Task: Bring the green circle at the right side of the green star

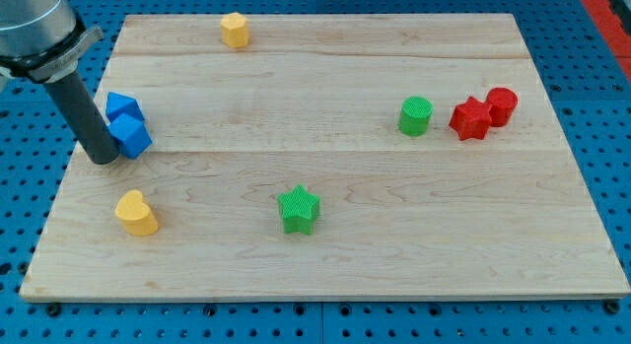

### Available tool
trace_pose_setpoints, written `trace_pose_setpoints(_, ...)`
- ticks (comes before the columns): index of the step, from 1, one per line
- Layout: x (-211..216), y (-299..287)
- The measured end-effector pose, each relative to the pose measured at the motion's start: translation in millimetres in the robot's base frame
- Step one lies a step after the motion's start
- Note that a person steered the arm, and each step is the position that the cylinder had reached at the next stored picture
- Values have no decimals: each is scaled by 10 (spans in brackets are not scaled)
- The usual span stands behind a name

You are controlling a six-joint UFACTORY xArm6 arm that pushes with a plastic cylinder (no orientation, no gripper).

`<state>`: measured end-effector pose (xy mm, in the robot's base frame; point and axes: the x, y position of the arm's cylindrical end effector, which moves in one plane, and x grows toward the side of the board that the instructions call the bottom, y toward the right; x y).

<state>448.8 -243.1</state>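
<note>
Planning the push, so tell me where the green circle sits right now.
The green circle stands in the view's right half of the board, just left of the red star, and up and to the right of the green star. My tip is far off at the view's left.

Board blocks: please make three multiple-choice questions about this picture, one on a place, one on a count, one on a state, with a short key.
1. Where is the green circle relative to the green star?
A. upper right
B. lower left
C. directly below

2. How many red blocks are there?
A. one
B. two
C. four

3. What is my tip doing?
A. pressing the yellow heart
B. standing beside the blue blocks
C. resting on the green star

Key: 1 A, the circle lies toward the view's top and right of the star. 2 B, a red star and a red cylinder. 3 B, it is just left of the blue blocks.
</note>
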Motion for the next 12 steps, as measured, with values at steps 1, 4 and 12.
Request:
trace_pose_setpoints(1,-99,0)
trace_pose_setpoints(4,51,1209)
trace_pose_setpoints(12,-979,3304)
